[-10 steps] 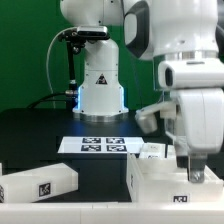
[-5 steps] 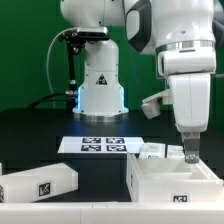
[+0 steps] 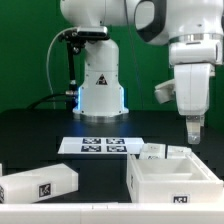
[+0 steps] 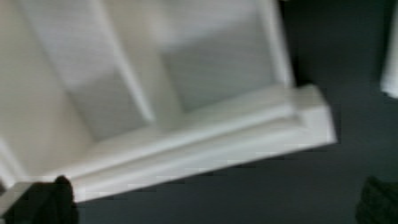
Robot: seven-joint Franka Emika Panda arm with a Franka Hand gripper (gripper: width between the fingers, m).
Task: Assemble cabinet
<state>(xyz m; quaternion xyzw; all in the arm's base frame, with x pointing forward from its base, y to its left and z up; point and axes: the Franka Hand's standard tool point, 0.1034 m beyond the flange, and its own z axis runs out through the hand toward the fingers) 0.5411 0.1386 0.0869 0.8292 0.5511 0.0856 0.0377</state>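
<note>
We see the hand hanging in the air at the exterior view's right. It is above the far right corner of the cabinet tray and does not touch it. The hand is spread wide and holds nothing. In the wrist view its fingertips show as two dark tips far apart, with the white tray and dark tabletop between them.

The cabinet tray sits on the tabletop at the front right of the exterior view. It is an open white box with raised walls and a small black-and-white tag on its front face. The wrist view looks down into it, and we make out white inner ribs dividing it into compartments and a stepped outer edge next to the dark surface.

Just behind the tray's far left corner lies a small cabinet part, also white. We cannot tell whether the two touch. A long cabinet block lies at the front left, well apart from the tray, with a tag on the side facing us.

The marker board lies flat between the parts and the arm's white base, which stands at the back in the middle.
</note>
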